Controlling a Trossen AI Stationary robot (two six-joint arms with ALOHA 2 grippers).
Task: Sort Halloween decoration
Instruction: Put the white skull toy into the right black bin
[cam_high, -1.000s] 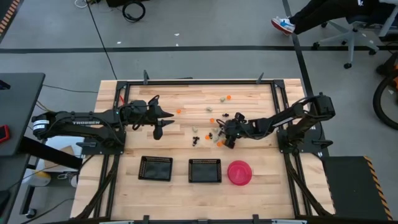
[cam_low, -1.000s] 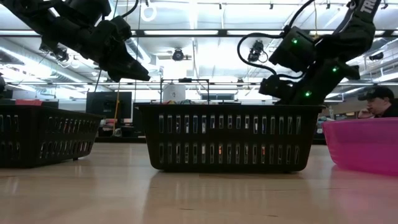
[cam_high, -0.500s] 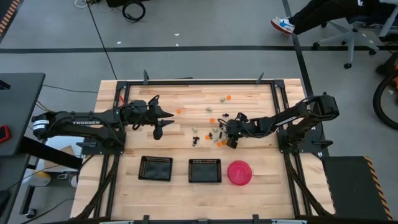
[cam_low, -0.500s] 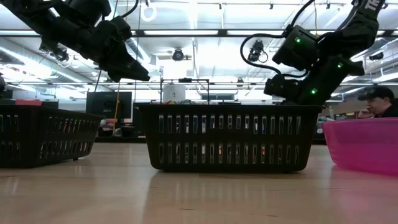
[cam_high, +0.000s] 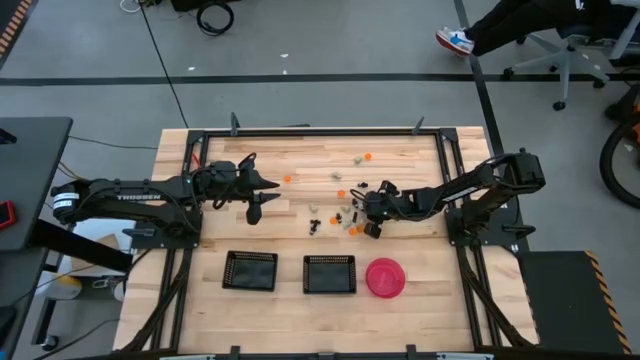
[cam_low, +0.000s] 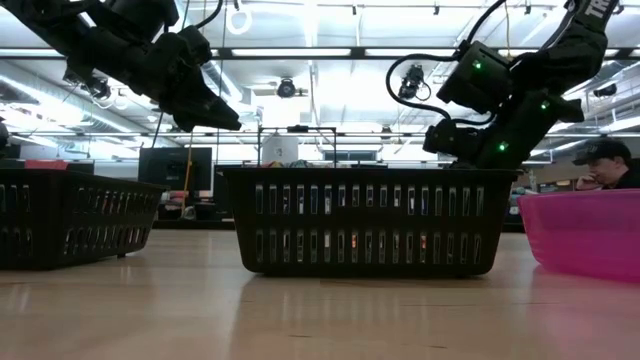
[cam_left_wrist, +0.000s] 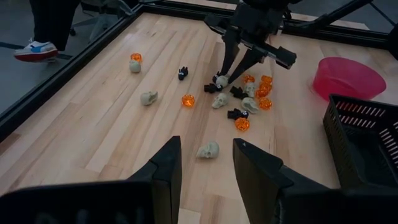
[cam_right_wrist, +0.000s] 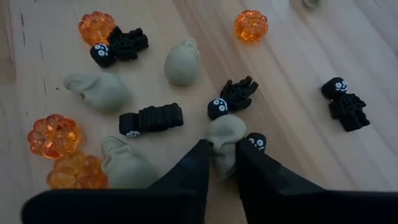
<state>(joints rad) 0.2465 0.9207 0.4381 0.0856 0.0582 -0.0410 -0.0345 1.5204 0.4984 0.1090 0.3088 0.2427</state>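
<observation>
Trinkets lie scattered on the worktop (cam_high: 400, 150) beyond two black trays (cam_high: 250, 270) and a pink bowl (cam_high: 385, 277): orange pumpkins (cam_right_wrist: 54, 134), pale skulls (cam_right_wrist: 98, 91) and black skeletons (cam_right_wrist: 152, 119). Right claw (cam_right_wrist: 219, 163) is down in the cluster, its fingers (cam_right_wrist: 189, 168) pinching a pale skull (cam_right_wrist: 225, 137), with a black skeleton (cam_right_wrist: 231, 98) touching that skull. Left claw (cam_left_wrist: 205, 163) hovers well apart over bare wood, fingers spread, a lone skull (cam_left_wrist: 209, 150) showing between them on the worktop below.
</observation>
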